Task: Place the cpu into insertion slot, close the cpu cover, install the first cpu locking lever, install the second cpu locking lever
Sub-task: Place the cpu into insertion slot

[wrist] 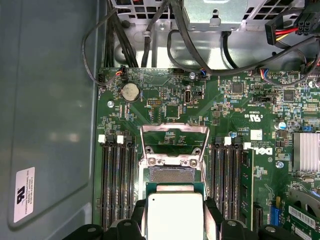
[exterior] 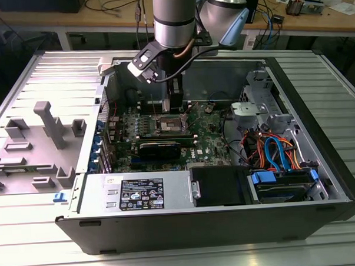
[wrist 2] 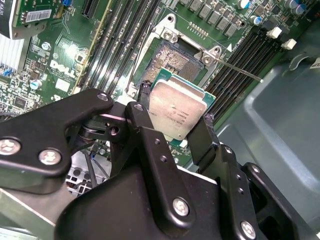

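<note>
One ribbed metal worktop (exterior: pixel 29 245) carries an open computer case (exterior: pixel 187 227), and the slot (exterior: pixel 168 124) lies near the middle of the green board (exterior: pixel 216 137) inside it. The arm (exterior: pixel 173 18) hangs down into the case directly over the slot. Long black memory slots (wrist: pixel 116 185) run along both sides of the slot. The claw (wrist 2: pixel 175 112) is closed part-way, its two black fingers (wrist 2: pixel 200 140) pressing on opposite edges of the cpu (wrist 2: pixel 172 107). The cover (wrist: pixel 174 131) stands raised off the slot, hinged at the edge away from the claw. The cpu, silver top up, hangs just above the slot and overlaps the edge nearest the claw, leaving the rest of the slot's dark centre bare. A thin lever (wrist 2: pixel 240 70) juts out beside the slot, unlatched.
</note>
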You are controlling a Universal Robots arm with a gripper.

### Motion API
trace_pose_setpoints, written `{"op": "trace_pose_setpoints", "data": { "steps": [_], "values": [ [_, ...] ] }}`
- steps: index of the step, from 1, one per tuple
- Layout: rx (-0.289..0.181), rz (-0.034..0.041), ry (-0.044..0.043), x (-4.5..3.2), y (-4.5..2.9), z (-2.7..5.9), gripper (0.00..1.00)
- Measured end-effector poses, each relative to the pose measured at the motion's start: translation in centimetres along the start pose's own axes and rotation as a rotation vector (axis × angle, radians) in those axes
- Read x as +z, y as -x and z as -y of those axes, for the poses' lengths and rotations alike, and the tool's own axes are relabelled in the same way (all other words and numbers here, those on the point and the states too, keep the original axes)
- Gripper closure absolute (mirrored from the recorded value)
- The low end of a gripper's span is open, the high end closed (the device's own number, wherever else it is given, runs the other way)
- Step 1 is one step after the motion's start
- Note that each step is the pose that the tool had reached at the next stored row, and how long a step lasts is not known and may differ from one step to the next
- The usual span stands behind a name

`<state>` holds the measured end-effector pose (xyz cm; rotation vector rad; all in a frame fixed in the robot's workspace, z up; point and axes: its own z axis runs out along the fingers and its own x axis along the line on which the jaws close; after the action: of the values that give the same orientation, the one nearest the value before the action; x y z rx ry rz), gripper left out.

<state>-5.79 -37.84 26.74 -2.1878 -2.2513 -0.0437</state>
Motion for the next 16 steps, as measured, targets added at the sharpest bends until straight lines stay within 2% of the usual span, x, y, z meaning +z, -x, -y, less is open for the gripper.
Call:
{"op": "trace_pose_setpoints", "data": {
  "steps": [3, 12, 16],
  "values": [
    [0.0, -0.0007, 0.0001, 0.26, 0.0, 0.07, 0.45],
    [0.0, -0.0007, 0.0001, 2.08, 0.0, 0.11, 0.45],
    [0.0, -0.0005, 0.0, 2.28, 0.01, 0.12, 0.45]
  ]
}}
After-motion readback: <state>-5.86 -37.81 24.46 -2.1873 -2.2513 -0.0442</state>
